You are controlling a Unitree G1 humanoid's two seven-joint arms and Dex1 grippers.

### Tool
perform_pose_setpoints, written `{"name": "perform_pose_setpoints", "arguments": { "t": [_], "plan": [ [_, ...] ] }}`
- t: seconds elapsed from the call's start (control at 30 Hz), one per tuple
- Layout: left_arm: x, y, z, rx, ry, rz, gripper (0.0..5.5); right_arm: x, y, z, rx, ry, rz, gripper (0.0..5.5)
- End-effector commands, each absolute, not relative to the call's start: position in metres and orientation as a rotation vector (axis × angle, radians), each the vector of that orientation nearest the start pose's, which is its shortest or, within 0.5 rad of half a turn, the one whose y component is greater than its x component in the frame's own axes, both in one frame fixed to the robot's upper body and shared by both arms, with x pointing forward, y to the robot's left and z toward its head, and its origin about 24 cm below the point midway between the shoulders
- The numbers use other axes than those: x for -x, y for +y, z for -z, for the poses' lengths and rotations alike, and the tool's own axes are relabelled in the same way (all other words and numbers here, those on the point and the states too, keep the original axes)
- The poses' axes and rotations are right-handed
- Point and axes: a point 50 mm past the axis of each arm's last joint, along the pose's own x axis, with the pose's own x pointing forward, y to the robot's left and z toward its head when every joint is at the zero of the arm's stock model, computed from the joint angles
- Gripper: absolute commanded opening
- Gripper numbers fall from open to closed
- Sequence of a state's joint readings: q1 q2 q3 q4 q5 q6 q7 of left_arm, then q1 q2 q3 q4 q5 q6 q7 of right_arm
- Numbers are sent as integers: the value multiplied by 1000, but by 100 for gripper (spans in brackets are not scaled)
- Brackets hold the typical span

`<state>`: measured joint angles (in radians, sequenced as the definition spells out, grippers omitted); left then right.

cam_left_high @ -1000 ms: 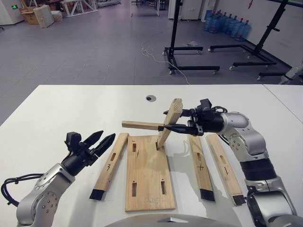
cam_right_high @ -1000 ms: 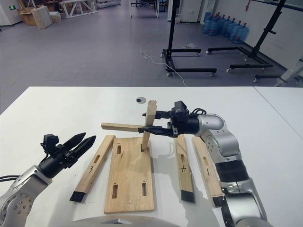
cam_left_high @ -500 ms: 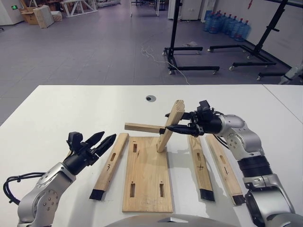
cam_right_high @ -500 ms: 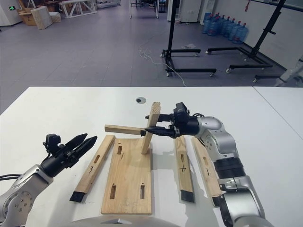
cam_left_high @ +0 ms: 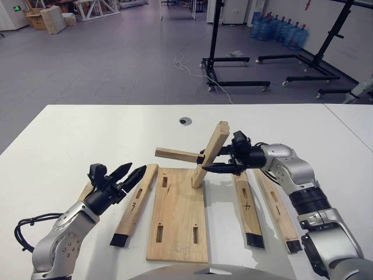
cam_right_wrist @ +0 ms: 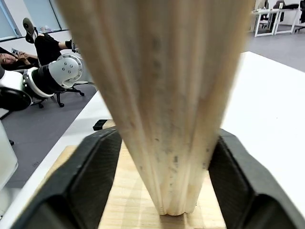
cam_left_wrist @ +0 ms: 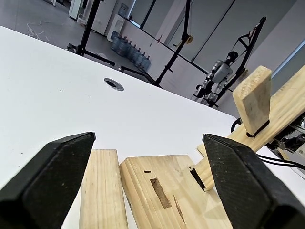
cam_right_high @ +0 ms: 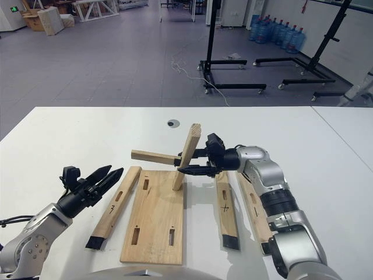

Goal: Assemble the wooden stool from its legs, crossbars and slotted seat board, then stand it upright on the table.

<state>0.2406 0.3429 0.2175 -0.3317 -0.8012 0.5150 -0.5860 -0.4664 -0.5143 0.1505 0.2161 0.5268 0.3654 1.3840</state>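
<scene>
**Right gripper opens around leg w/ crossbar over seat board; left gripper free**

Head cam (both eyes): pale seat board (cam_left_high: 178, 213) lies flat on the white table (cam_left_high: 87, 134) near the robot's edge. Its long side runs away from the robot, w/ narrow slots near its corners. The right gripper (cam_left_high: 205, 161) is opening around the leaning leg (cam_left_high: 211, 150), one finger each side, approx. mid-length. The leg leans, top end toward the far right, bottom end at the board's far-right slot. Seated in the slot or just resting there: can't tell. The crossbar (cam_left_high: 176, 155) juts from the leg's mid-part toward the robot's left, roughly level, above the board.

The left loose leg (cam_left_high: 135, 201) lies flat just left of the board. The inner right leg (cam_left_high: 246, 207) & outer right leg (cam_left_high: 275, 209) lie side by side just right of it. All 3 have dark near ends. The left gripper (cam_left_high: 133, 171) hovers beside the left loose leg's far end, fingers spread, nothing btwn them.

Left wrist cam: black fingertips (cam_left_wrist: 52, 181) stand wide apart, empty. Past them are the left loose leg's end, the board's far end w/ one slot (cam_left_wrist: 159, 193), and the leaning leg's foot. The crossbar's cut end shows face-on; the head cam gives it side-on only.

Right wrist cam: the leaning leg is close up, grain running lengthwise. Both pads (cam_right_wrist: 90, 186) are opening at its two sides. The leg's end meets the board.
</scene>
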Motion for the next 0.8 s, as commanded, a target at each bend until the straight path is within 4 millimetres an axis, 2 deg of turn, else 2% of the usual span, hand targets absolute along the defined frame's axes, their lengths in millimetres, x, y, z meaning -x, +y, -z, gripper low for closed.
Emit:
{"name": "perform_pose_setpoints", "arguments": {
  "t": [0.03,0.2,0.33,0.4,0.5,0.57,0.63,0.73,0.8],
  "plan": [
    [-192,208,-60,491,197,543,413,-291,-160,-128,-69,128,-1476,365],
    [-191,209,-58,493,196,533,413,-294,-168,-145,-61,18,-1379,442],
    [-191,215,-58,489,199,522,413,-294,-178,-170,-99,-121,-1286,442],
    [-189,217,-57,489,207,517,413,-295,-183,-174,-98,-153,-1233,442],
    [-188,217,-55,487,214,515,413,-302,-192,-175,-111,-180,-1091,442],
    [-189,217,-56,458,202,494,413,-307,-204,-174,-179,-206,-889,442],
    [-190,222,-56,415,177,434,413,-310,-213,-171,-320,-232,-638,442],
    [-183,226,-52,426,165,338,413,-297,-207,-153,-367,-233,-374,442],
    [-177,222,-49,437,170,322,413,-284,-198,-140,-340,-181,-323,442]
  ]
}}
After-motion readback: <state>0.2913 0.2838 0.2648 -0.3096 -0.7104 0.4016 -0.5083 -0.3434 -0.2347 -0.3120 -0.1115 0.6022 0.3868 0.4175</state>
